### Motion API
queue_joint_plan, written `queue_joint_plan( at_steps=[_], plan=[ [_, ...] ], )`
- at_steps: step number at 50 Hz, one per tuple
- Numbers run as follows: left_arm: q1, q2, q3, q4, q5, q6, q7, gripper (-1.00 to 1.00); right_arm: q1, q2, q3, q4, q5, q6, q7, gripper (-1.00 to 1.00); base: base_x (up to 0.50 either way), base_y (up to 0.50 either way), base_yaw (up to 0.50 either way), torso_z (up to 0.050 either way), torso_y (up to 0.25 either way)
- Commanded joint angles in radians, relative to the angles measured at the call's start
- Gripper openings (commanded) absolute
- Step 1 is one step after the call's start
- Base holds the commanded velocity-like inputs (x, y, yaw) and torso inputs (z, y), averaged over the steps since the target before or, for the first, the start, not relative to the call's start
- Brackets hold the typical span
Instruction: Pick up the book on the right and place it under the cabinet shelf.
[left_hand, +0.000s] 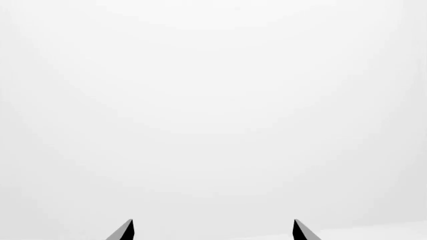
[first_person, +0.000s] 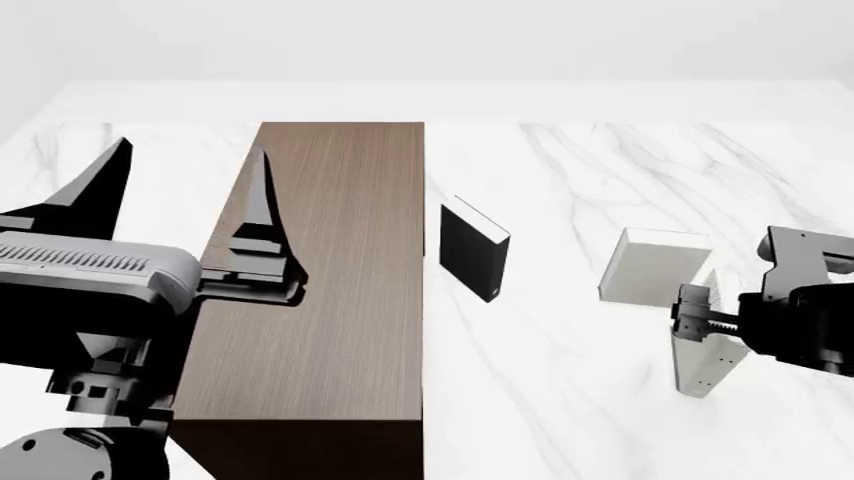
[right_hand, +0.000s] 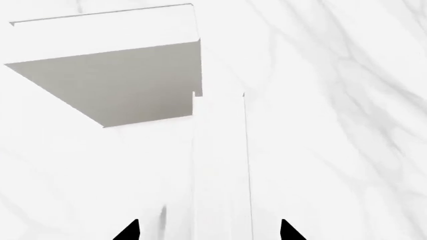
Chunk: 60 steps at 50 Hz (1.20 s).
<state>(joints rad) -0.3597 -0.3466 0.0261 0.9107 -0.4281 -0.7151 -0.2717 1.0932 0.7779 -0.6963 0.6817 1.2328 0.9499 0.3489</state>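
White marble table (first_person: 587, 400): right end effector (first_person: 703, 375) straddles the unlabelled book (right_hand: 220, 165).

You are looking at a left tool (first_person: 187, 170) with two long, black, tapering fingers (first_person: 256, 215) ending in sharp points. Behind it is sitting a pale grey housing with a ribbed vent strip, then black joints and a grey round cap with small screws. Your right tool (first_person: 703, 345) is showing black blocky links, a toothed rack and black tapering fingers (first_person: 694, 365).
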Motion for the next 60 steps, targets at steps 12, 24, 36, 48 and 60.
queue_joint_plan(
  at_steps=[12,24,36,48,60],
  plan=[
    [0.001,-0.013,0.007,-0.002,-0.007,0.010,-0.015,1.00,-0.015,-0.046,-0.041,0.095,-0.046,-0.021,-0.049,-1.00,0.00,0.00,0.00,0.000,0.000],
    [0.002,-0.019,0.011,-0.005,-0.011,0.017,-0.022,1.00,-0.024,-0.020,-0.031,0.053,-0.031,0.003,-0.004,-1.00,0.00,0.00,0.00,0.000,0.000],
    [0.001,-0.025,0.005,-0.001,-0.024,0.017,-0.031,1.00,-0.038,0.019,-0.008,-0.015,0.000,0.022,0.038,-1.00,0.00,0.00,0.00,0.000,0.000],
    [0.000,-0.032,0.000,-0.001,-0.035,0.020,-0.039,1.00,-0.094,0.159,0.089,-0.324,0.145,0.054,0.112,-1.00,0.00,0.00,0.00,0.000,0.000],
    [-0.001,-0.039,-0.006,0.006,-0.052,0.017,-0.049,1.00,-0.205,0.278,0.211,-0.537,0.335,0.017,0.159,-1.00,0.00,0.00,0.00,0.000,0.001]
  ],
)
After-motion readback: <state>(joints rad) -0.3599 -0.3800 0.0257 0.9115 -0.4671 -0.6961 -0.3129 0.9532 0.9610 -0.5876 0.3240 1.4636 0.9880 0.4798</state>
